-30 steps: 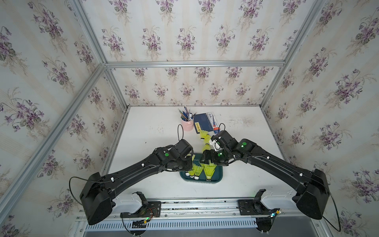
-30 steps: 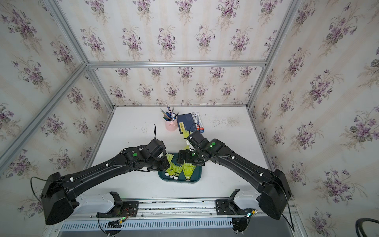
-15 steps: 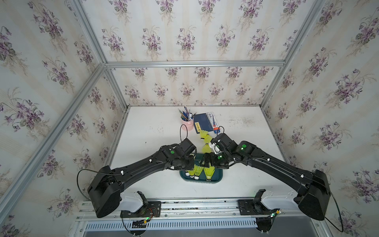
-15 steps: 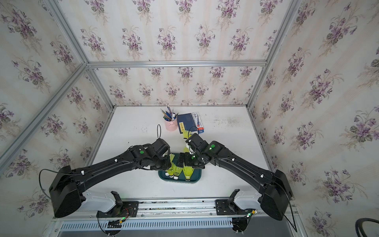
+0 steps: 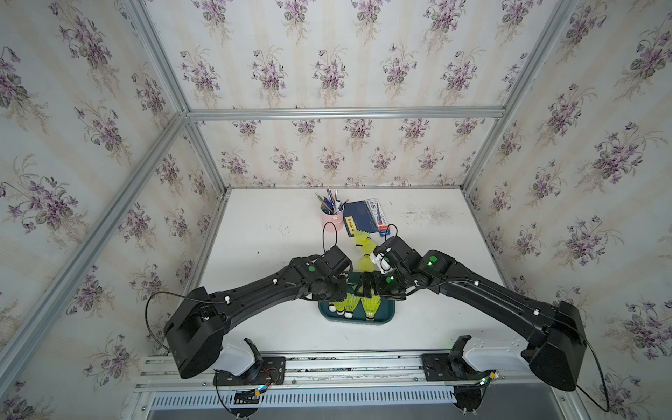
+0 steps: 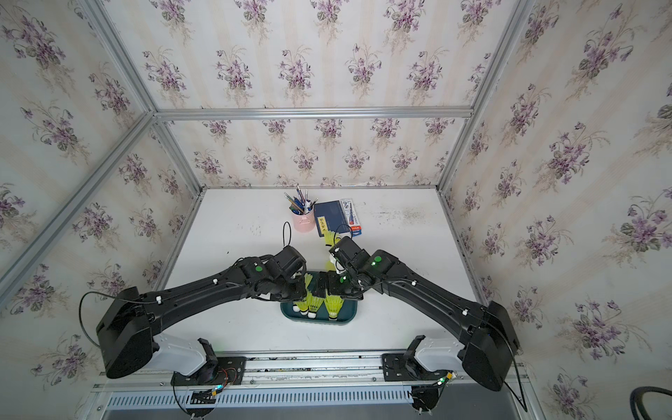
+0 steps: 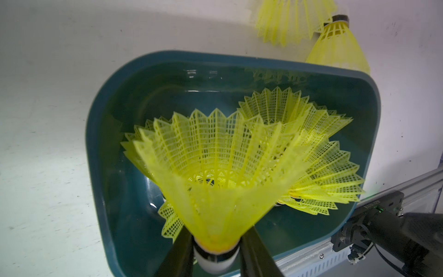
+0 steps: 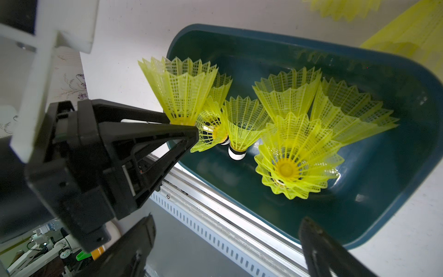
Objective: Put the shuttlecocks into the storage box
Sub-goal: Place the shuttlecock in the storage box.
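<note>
- The left gripper (image 7: 218, 236) has its jaws narrow against the white cork of one held shuttlecock (image 7: 215, 187), at the low centre of the left wrist view, with the skirt flaring away from the fingers. The cork seems to hang right by the rim of the storage box (image 7: 92, 144) at the bottom of the frame, and I cannot tell if it is fully inside. A release here could clip the rim and tip it out onto the table (image 5: 276, 232)
- Its skirt overlaps the shuttlecocks already in the box (image 8: 297, 153), left of centre in the right wrist view. The mesh edges could snag, leaving it propped up or dragging a neighbour along as the fingers part
- The right gripper (image 8: 227, 249) stands wide and empty at the bottom of that view, over the box's near rim. The two tools are close together, so a careless move may knock them together or shove the light box
- Three loose shuttlecocks (image 5: 362, 239) lie above the box in the top left view, just beyond its far rim. A wrist sweeping out could scatter them
</note>
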`<state>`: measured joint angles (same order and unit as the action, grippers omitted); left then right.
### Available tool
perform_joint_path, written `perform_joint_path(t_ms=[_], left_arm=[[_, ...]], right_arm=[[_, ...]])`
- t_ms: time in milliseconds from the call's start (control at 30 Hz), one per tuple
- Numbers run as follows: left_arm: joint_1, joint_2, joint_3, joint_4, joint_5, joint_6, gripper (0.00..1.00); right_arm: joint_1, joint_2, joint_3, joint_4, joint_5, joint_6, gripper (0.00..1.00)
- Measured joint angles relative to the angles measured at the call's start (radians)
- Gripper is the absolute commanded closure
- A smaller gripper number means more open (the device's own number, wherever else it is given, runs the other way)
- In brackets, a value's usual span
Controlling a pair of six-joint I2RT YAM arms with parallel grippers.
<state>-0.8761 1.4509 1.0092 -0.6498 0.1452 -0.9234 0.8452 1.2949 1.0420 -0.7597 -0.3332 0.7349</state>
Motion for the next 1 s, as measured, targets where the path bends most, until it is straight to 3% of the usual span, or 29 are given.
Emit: perform_joint_path(t_ms=[433,600,1000], left_arm=[[-0.006,-0.05,0.0,-0.028,-0.008,-0.019,0.46],[-0.007,-0.092,0.031,-0.075,-0.023,-0.027,0.33],[-0.006,-0.121,0.086,-0.193,-0.069,-0.045,0.19]], right_arm=[[0.0,0.008,0.001,0.0,0.002,0.0,0.03],[0.001,0.01,0.006,0.0,0.004,0.0,0.03],[-0.004,0.009,0.043,-0.012,0.061,0.003,0.05]])
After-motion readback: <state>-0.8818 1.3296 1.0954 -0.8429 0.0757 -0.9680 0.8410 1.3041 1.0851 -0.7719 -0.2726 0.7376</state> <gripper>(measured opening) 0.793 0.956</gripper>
